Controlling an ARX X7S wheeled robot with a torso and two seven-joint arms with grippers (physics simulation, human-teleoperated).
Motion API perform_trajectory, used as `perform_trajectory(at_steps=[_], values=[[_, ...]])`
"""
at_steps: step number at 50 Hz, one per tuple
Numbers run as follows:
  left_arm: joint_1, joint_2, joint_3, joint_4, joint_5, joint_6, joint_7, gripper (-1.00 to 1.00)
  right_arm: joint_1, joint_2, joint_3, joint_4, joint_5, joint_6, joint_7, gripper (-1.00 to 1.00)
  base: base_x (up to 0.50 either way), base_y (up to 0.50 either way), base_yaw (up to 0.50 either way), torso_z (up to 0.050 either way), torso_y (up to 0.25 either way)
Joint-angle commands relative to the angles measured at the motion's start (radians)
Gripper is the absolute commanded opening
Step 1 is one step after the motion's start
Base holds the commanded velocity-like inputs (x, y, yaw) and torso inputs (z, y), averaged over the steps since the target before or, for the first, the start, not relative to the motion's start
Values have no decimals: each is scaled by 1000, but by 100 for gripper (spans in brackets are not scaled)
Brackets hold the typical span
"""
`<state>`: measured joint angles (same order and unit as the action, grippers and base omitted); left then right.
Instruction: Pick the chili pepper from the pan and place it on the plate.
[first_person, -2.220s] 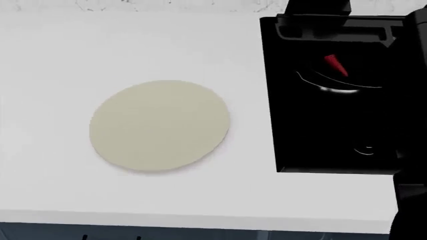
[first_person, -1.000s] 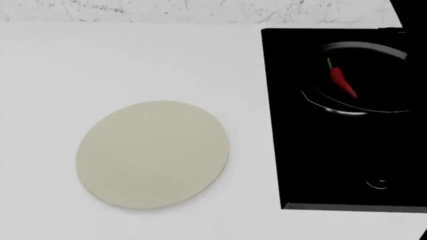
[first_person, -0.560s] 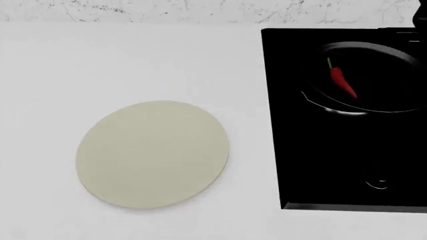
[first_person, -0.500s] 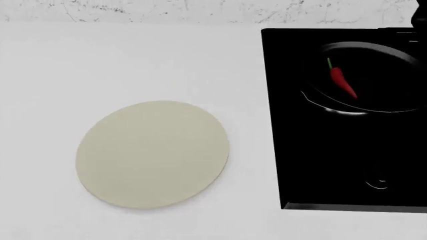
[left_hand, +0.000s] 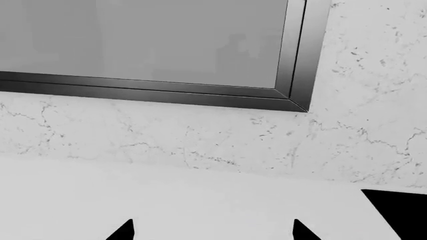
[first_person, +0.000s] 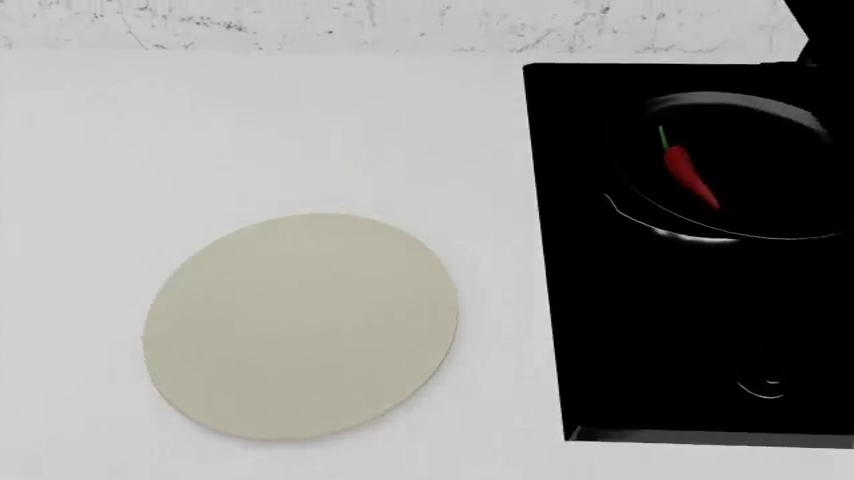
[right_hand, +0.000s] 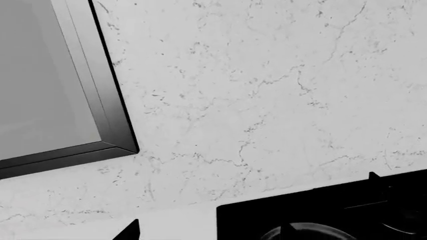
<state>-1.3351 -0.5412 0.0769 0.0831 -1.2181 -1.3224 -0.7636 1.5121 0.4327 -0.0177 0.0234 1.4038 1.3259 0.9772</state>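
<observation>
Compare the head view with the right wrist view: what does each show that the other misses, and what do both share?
Only the head view shows the chili pepper lying inside the pan, the bare plate on the white counter, and the whole near part of the stovetop.

Only the right wrist view shows a dark framed panel on the wall, plus two dark tips of the right end effector, apart.

Both show the veined marble wall, the black stovetop and the pan's rim.
</observation>
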Motion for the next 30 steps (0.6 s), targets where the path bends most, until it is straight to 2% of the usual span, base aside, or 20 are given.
perform_trajectory(at_steps=[1,30], values=[[16,-6,5,-4,1,13,3,100,-26,2,-3,4,9,-12,-2,100,184,0,0,0,0],[28,-19,9,5,-14,24,-7,100,-38,13,8,-19,76,-8,54,100,253,-2,0,0,1]])
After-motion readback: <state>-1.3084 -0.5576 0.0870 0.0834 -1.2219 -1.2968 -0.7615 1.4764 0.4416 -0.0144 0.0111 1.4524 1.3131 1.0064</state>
